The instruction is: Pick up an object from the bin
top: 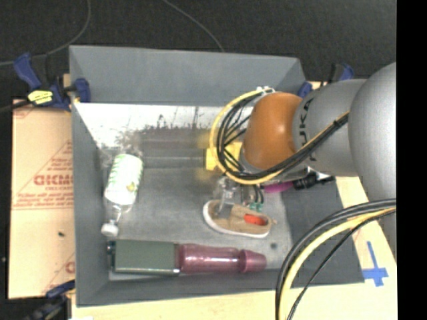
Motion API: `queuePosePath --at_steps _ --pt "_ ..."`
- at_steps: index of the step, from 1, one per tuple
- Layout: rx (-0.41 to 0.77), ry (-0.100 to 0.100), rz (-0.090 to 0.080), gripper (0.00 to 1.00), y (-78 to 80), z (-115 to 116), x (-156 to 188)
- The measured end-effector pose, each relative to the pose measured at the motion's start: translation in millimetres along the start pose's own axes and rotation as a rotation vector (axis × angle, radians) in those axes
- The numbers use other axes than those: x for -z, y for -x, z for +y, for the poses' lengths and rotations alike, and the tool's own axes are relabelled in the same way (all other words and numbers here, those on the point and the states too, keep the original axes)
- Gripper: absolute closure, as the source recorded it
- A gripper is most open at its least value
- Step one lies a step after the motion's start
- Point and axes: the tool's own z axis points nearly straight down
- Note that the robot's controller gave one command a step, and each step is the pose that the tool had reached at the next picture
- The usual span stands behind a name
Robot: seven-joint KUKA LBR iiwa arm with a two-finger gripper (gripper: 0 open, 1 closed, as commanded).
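The pincer (230, 199) hangs low in the right half of the bin (187, 72), right over a little shoe (241, 225). It seems to touch the top of the shoe at its left end. I cannot tell if the pincer is spread or pressed together, or if it pinches anything. The shoe is tan with a white sole and has a bit of red on it. It lies near the right wall, a little above the bottom edge.

A pink-purple stick (277, 187) pokes out just beside the pincer, under the orange cover (270, 129). A yellow thing (212, 159) sits half hidden behind the black cables (227, 122). The arm (347, 132) shows the letters "KUKA".

Along the bottom edge lie a dark red tube (217, 259) and, touching its left end, a grey-green flat box (143, 257) in the bottom left corner. By the left wall lies a clear plastic bottle (123, 179) with a white and green label. Its words are too small to read.
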Motion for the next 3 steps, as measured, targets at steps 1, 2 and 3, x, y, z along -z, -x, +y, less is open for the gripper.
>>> queuePosePath --at_steps 1,2,3 --pt "0.002 -0.001 0.003 1.0 -1.1 -1 7" --pt "0.002 -0.001 0.008 1.0 -2.2 -1 27" --pt "0.002 0.0 -0.001 1.0 0.5 0 43"
